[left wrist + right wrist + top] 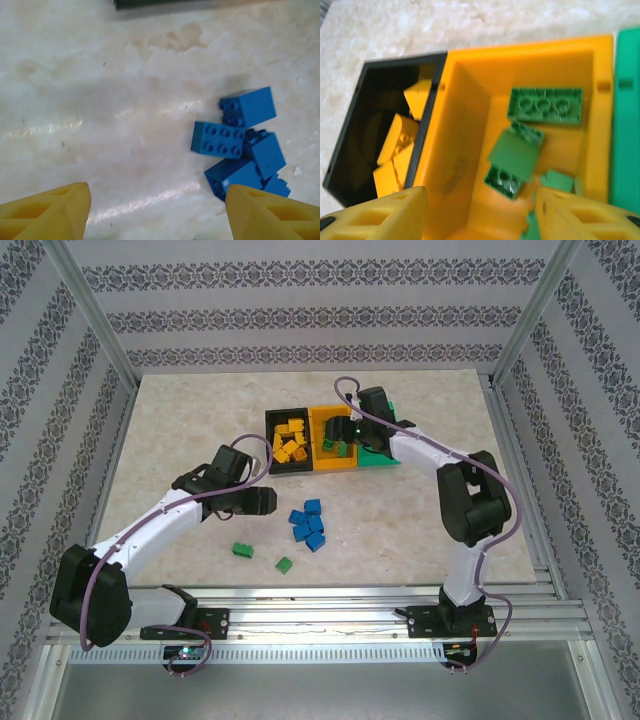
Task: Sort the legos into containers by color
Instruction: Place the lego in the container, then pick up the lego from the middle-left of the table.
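Observation:
Three joined bins stand mid-table: black bin holding yellow-orange legos, orange-yellow bin holding green legos, green bin partly under my right arm. My right gripper hovers open above the orange-yellow bin, with a green lego below its gap. A cluster of blue legos lies on the table; two green legos lie nearer the front. My left gripper is open over bare table, the blue legos just beyond its right finger.
The marble-pattern table is framed by aluminium posts and patterned walls. Open surface lies left and in front of the bins. The left arm stretches across the front left, the right arm along the right.

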`<state>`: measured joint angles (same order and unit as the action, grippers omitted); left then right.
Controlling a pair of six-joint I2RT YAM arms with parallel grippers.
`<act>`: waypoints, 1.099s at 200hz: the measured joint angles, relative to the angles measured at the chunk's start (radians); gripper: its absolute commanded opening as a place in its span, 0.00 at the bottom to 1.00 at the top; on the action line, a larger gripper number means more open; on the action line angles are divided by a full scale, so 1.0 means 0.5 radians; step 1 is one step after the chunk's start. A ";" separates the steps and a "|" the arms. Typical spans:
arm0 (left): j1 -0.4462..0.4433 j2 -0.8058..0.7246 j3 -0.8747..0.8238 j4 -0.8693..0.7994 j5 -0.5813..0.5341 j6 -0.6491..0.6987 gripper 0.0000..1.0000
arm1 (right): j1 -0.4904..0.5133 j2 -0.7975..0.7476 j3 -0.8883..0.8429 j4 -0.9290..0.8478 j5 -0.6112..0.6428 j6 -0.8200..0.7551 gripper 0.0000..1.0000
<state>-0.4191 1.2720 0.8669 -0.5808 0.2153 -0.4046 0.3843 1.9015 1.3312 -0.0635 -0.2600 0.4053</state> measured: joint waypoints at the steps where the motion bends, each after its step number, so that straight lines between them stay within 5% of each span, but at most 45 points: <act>1: 0.000 -0.001 0.000 -0.007 0.000 0.000 0.72 | 0.000 -0.005 -0.005 -0.001 0.001 -0.002 0.59; 96: 0.000 -0.106 0.002 -0.520 -0.015 -0.132 0.72 | -0.021 -0.723 -0.696 -0.029 0.114 -0.400 0.61; 220: 0.000 0.016 -0.143 -0.647 0.043 -0.407 0.73 | -0.105 -0.752 -1.157 0.454 0.189 -0.442 0.61</act>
<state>-0.4191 1.2800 0.7956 -0.9043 0.2371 -0.6079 0.3317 1.5253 0.7525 0.1635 -0.1654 0.1844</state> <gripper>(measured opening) 0.724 0.606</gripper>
